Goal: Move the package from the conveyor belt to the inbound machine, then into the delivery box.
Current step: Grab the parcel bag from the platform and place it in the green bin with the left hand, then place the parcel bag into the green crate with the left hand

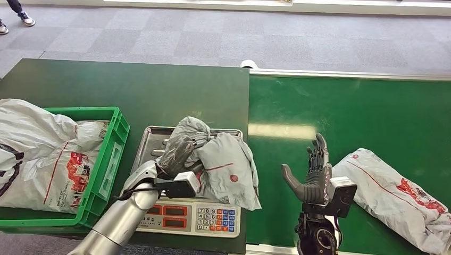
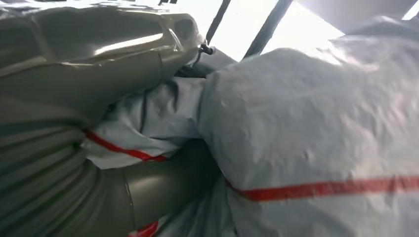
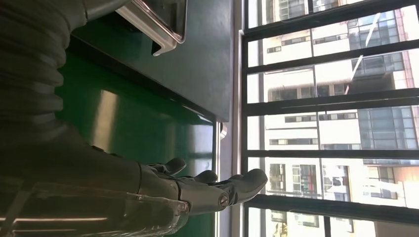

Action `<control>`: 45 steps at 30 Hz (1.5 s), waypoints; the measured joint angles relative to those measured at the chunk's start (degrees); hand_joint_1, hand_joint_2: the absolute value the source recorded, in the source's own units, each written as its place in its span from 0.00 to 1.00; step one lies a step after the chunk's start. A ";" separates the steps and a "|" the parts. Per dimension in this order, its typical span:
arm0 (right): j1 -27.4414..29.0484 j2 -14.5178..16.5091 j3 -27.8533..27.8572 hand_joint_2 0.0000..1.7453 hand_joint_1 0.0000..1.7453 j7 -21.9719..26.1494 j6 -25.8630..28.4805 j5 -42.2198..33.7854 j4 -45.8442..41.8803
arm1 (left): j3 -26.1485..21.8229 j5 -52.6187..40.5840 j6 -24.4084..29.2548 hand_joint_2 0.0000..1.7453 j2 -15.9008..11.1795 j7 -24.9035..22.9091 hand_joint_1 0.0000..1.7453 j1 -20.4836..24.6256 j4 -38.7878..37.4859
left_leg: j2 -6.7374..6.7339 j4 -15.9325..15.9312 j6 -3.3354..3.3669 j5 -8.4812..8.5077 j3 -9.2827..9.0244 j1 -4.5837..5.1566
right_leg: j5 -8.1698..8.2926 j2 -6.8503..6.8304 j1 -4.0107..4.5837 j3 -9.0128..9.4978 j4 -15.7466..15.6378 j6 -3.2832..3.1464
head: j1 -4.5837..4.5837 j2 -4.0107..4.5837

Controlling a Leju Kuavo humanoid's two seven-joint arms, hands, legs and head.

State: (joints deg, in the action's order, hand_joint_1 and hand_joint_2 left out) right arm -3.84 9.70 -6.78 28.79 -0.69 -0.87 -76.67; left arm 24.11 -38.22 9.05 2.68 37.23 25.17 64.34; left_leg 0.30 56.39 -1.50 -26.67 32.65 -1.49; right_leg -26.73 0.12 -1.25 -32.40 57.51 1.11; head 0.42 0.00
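Under the grey package, left hand fingers partly hidden.

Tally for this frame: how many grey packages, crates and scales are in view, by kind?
Grey packages: 3, one in the green crate, one on the scale gripped by the left hand, one on the conveyor belt
Green crates: 1
Scales: 1
Total: 5

Silver tubular left arm; dark grey fingers; grey ribbed wrist cover.
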 joint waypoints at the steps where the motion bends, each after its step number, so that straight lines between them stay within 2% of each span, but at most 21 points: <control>1: 0.02 0.00 -0.05 1.00 0.00 0.23 0.21 -0.28 0.00 | -0.77 0.99 4.53 1.00 0.14 0.93 1.00 -1.01 1.99 | -0.01 0.00 0.00 0.00 0.03 0.00 | 0.00 0.01 0.00 -0.05 0.00 0.00 | 0.01 0.00; 4: 0.28 -0.04 -0.23 1.00 0.00 1.00 0.85 -1.11 0.00 | -3.40 4.00 21.71 1.00 0.28 2.37 1.00 -4.47 8.55 | -0.05 -0.01 -0.02 -0.02 0.14 -0.01 | -0.01 0.04 0.02 -0.19 0.00 -0.01 | 0.02 0.00; 6: 0.56 -0.11 -0.42 1.00 0.00 1.44 1.02 -1.52 0.01 | -5.12 5.24 28.55 1.00 0.12 2.54 1.00 -7.06 13.76 | -0.04 -0.01 -0.03 -0.03 0.22 -0.02 | -0.02 0.04 0.03 -0.27 0.01 -0.01 | 0.02 0.00; 7: 0.64 -0.13 -0.52 1.00 0.00 1.59 1.05 -1.64 0.01 | -5.89 5.45 29.94 1.00 0.04 2.59 1.00 -8.27 16.31 | -0.03 -0.01 -0.04 -0.03 0.27 -0.02 | -0.03 0.03 0.03 -0.31 0.00 -0.02 | 0.02 0.00; 13: 0.65 -0.17 -1.12 1.00 0.00 1.76 1.28 -1.84 0.07 | -8.14 4.85 30.75 1.00 0.08 2.67 1.00 -12.27 25.05 | 0.00 -0.01 -0.03 -0.02 0.36 0.00 | -0.03 0.00 0.00 -0.35 0.00 -0.01 | 0.00 0.00; 22: 0.61 -0.17 -1.49 1.00 0.00 1.76 1.34 -1.84 0.17 | -8.85 3.50 30.75 1.00 0.46 2.69 1.00 -13.51 28.02 | 0.00 -0.01 -0.03 -0.02 0.36 0.00 | -0.01 0.01 0.00 -0.38 0.00 -0.01 | 0.02 0.00; 25: 0.56 -0.17 -1.56 1.00 0.00 1.76 1.34 -1.86 0.25 | -10.04 -0.58 30.75 1.00 1.30 2.69 1.00 -13.73 28.75 | -0.01 -0.01 -0.03 -0.02 0.38 0.00 | -0.01 0.01 0.01 -0.40 0.00 -0.01 | 0.02 0.00; 27: 0.52 -0.17 -1.67 1.00 0.00 1.76 1.34 -1.87 0.36 | -11.90 -6.99 30.75 1.00 2.37 2.70 1.00 -13.86 29.88 | -0.01 -0.01 -0.03 -0.02 0.40 0.00 | -0.02 0.01 0.00 -0.41 0.00 0.00 | 0.01 0.00; 32: 0.58 -0.20 -1.96 1.00 0.00 1.76 1.34 -1.92 0.48 | -20.74 -25.01 30.75 1.00 5.79 2.73 1.00 -13.06 33.51 | -0.03 -0.01 -0.03 -0.02 0.41 0.00 | -0.01 0.02 0.00 -0.43 0.00 -0.01 | 0.01 0.00; 36: 0.93 -0.26 -1.93 1.00 0.00 1.76 1.38 -1.93 0.48 | -30.61 -31.89 30.75 1.00 7.25 2.75 1.00 -10.99 34.92 | -0.04 -0.01 -0.04 -0.01 0.38 -0.02 | -0.01 0.03 0.03 -0.44 0.01 -0.01 | 0.02 0.00; 41: 1.51 -0.23 -1.74 1.00 0.00 1.42 1.57 -1.47 0.17 | -42.44 -35.05 30.75 1.00 6.86 2.08 1.00 -7.73 32.46 | -0.03 -0.01 -0.05 -0.01 0.38 -0.05 | -0.02 0.03 0.06 -0.45 0.02 -0.02 | 0.01 0.00; 45: 1.94 -0.14 -1.21 1.00 0.00 1.03 1.61 -0.78 -0.63 | -48.10 -39.50 30.75 1.00 5.63 -5.07 1.00 -6.20 28.41 | -0.09 -0.01 -0.04 -0.01 0.39 -0.03 | -0.01 0.05 0.05 -0.46 0.01 -0.01 | -0.01 0.00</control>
State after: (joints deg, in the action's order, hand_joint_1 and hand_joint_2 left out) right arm -1.90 9.56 -7.98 29.82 0.92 -1.64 -77.31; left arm -23.99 -77.72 39.80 8.31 32.16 18.97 92.75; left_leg 0.21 56.38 -1.54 -26.68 33.04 -1.53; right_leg -26.75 0.17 -1.20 -32.86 57.52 1.10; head 0.42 0.00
